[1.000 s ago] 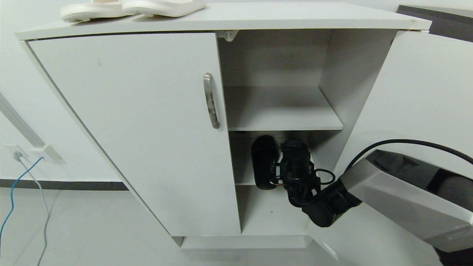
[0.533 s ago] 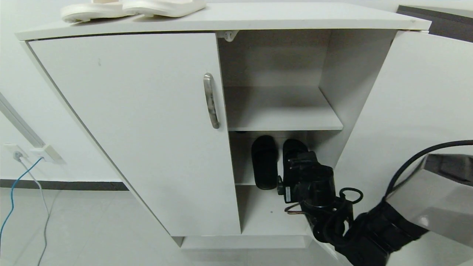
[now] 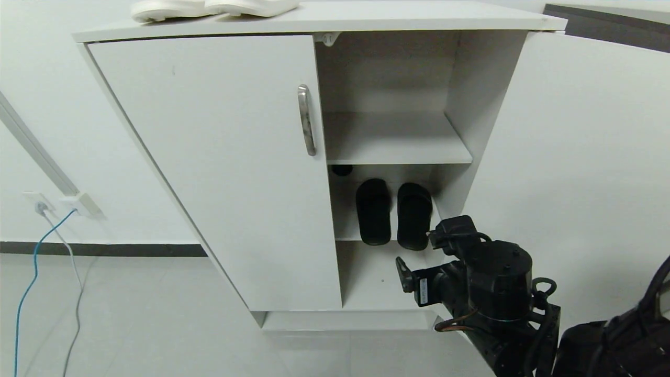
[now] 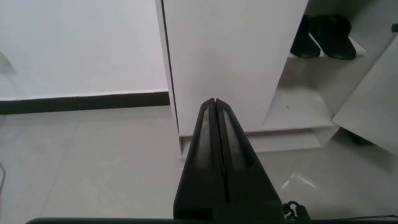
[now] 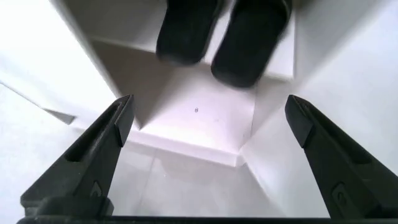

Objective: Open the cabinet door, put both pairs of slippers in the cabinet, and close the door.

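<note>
The black slippers [image 3: 392, 212] lie side by side, toes inward, on the middle shelf [image 3: 345, 230] of the cabinet [image 3: 314, 23], just right of centre in the head view. The white slippers [image 3: 209, 7] sit on the cabinet's top at the upper left. The right door [image 3: 576, 157] stands swung wide open. The left door [image 3: 209, 157] is closed, its metal handle [image 3: 306, 120] upright at its inner edge. A second ago the right pincer [image 5: 208, 121] was inside at the right-hand black slipper. It has since drawn back out and now hangs low right of centre, before the bottom compartment, spread wide and holding nothing. The head camera has shifted too, so the whole cabinet looks a little smaller. The left pincer [image 4: 214, 106] is pressed together above the floor [image 4: 93, 162], apart from the left door.
</note>
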You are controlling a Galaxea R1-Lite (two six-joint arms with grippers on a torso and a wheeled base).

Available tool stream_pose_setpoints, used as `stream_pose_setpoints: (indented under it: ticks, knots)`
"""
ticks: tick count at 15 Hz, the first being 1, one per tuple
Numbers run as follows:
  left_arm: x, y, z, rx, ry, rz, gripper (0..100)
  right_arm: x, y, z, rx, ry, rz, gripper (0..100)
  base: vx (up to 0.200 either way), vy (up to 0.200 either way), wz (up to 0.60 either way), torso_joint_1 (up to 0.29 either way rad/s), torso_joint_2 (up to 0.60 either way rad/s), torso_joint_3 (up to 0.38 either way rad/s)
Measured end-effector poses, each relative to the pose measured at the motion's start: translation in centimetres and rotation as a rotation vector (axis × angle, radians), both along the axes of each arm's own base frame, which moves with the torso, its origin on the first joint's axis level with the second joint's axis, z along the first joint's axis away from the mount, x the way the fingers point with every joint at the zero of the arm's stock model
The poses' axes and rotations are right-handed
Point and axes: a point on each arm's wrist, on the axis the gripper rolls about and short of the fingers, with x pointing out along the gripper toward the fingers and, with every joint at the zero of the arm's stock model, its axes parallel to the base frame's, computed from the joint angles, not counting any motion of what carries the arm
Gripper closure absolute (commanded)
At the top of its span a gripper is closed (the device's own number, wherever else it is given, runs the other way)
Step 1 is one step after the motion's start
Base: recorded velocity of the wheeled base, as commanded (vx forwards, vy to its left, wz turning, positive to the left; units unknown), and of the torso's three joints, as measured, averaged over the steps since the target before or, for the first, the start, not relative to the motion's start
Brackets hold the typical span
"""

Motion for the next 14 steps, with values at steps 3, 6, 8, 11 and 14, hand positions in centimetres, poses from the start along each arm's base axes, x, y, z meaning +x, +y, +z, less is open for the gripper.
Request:
stream_pose_setpoints:
  ticks: [3,6,8,11,14]
  knots:
    - [0.0,0.0,0.0,0.0,0.0,-0.001,100,-0.24,0.03,0.22,0.006,-0.004,0.006,0,0.0,0.0,0.0,0.0,0.0,0.0]
    - [0.0,0.0,0.0,0.001,0.0,0.0,100,-0.61,0.24,0.15,0.008,-0.002,0.019,0,0.0,0.0,0.0,0.0,0.0,0.0]
    - [0.0,0.0,0.0,0.001,0.0,0.0,100,-0.79,0.21,0.04,0.006,0.002,0.022,0,0.0,0.0,0.0,0.0,0.0,0.0]
    - [0.0,0.0,0.0,0.0,0.0,-0.001,100,-0.9,0.24,-0.04,0.003,0.005,0.026,0,0.0,0.0,0.0,0.0,0.0,0.0]
    - [0.0,0.0,0.01,0.001,0.0,-0.001,100,-1.02,0.29,-0.11,0.0,0.007,0.029,0,0.0,0.0,0.0,0.005,0.01,0.126]
